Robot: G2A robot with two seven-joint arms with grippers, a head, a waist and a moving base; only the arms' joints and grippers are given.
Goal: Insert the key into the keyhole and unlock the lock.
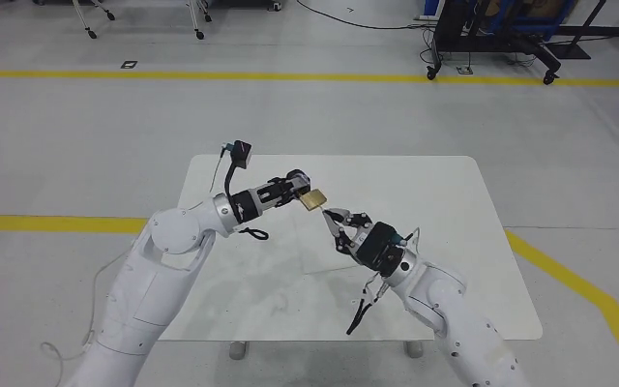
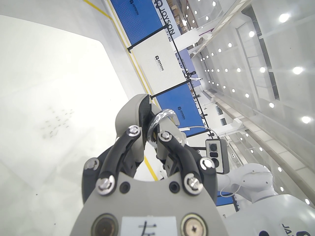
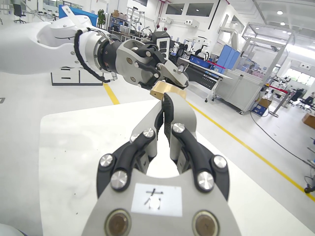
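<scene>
We see left tool (image 1: pixel 302 193) pinching lock (image 1: pixel 312 200) above table (image 1: pixel 455 193), 10 o'clock of centre, well inside its edges | right tool (image 1: pixel 332 221) pressed together, tips just beside lock at 4 o'clock | key between them: we cannot tell

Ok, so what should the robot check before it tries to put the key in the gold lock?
1. Lock gripped: ok. The left hand is shut on its shackle.
2. Lock off the table: ok, it is held in the air.
3. Right hand shut: ok, its fingers are pressed together.
4. Key in the right hand: cannot tell.
5. Right hand near the lock: ok, its tips are right at the brass body.
6. Key lined up with keyhole: cannot tell.
</scene>
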